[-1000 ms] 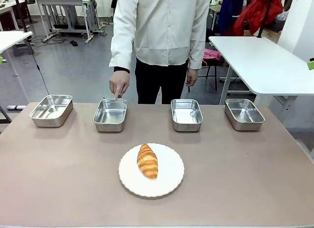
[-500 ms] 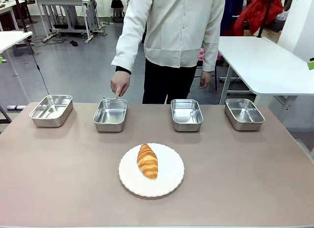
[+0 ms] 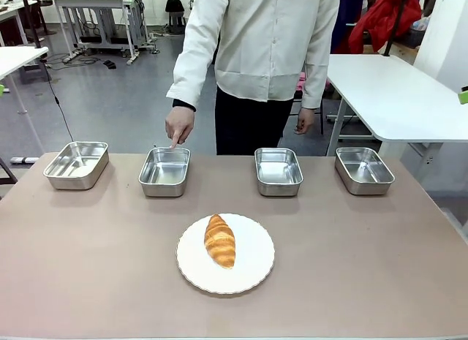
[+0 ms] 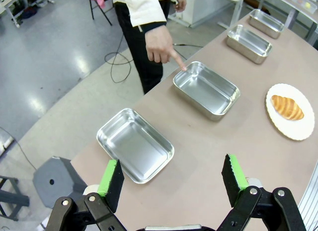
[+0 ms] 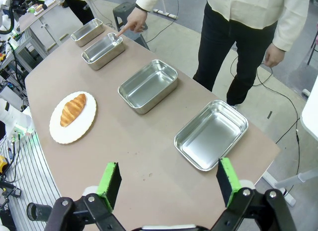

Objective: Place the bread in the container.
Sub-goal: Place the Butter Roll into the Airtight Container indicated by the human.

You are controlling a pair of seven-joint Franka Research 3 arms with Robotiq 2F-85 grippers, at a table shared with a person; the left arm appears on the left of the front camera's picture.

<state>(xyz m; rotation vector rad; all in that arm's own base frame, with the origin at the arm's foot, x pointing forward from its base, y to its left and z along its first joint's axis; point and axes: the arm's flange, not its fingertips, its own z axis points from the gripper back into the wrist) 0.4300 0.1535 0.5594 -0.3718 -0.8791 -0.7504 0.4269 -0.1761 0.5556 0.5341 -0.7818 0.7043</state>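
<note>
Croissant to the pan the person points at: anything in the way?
Nothing visible. Bare table lies between the croissant on its plate and that pan, second from the robot's left; the person's hand points at its far rim.

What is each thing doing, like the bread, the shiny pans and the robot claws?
Golden-brown ridged croissant: lying on the round white scalloped plate.
Four shiny rectangular steel pans: empty.
Person's hand: pointing at the second pan from the left.
Left gripper: open, empty.
Right gripper: open, empty.
</note>
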